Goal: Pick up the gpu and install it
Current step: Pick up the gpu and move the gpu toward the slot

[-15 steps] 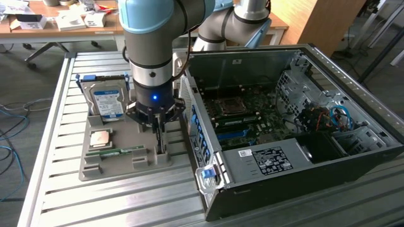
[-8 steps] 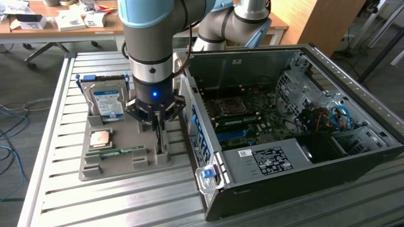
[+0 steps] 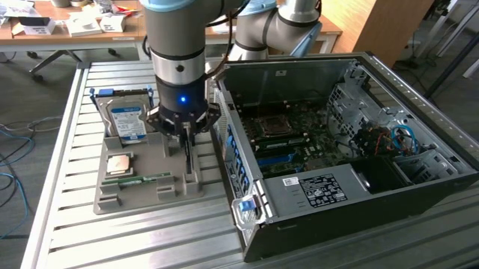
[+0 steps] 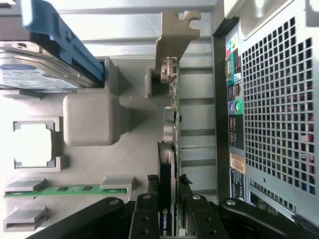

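Slatted aluminium makes up the desk. On it, in the exterior view, a grey moulded tray lies at 9 o'clock of an open computer case, whose motherboard is exposed. On the tray, a hard drive with a blue-white label stands at 9 to 10 o'clock of the gripper. A CPU lies at 8 o'clock of it, and a memory stick just in front of that.

The gpu stands on edge along the tray's 3 o'clock side, nearest the case. In the wrist view, the gripper pinches the gpu, with its black fingers pressed to both faces of the card. The grip is at the end away from the silver bracket. The card's lower edge may rest in its slot or hang just above it; I cannot tell which.
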Robot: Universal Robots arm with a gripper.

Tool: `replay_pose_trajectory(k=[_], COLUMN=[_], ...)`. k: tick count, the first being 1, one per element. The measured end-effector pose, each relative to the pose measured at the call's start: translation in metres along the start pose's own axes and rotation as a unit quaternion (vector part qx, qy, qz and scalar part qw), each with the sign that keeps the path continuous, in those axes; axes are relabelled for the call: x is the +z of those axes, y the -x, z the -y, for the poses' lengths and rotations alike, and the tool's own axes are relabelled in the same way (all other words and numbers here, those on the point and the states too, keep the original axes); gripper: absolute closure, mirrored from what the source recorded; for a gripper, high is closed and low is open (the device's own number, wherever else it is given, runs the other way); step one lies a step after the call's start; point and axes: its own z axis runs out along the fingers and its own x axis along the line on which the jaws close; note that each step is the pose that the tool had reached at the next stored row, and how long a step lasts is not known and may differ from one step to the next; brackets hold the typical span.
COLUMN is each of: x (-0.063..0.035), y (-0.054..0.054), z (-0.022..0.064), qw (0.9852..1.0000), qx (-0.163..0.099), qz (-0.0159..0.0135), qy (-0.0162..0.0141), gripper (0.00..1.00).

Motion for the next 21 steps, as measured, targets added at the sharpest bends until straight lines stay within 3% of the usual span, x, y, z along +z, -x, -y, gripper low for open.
replay_pose_trajectory(k=[21], x=[-0.0778], y=[0.005], z=[-0.0051], qw=[1.0000], qx=[0.000], qz=[-0.0002], qy=[0.0029], gripper=[0.73])
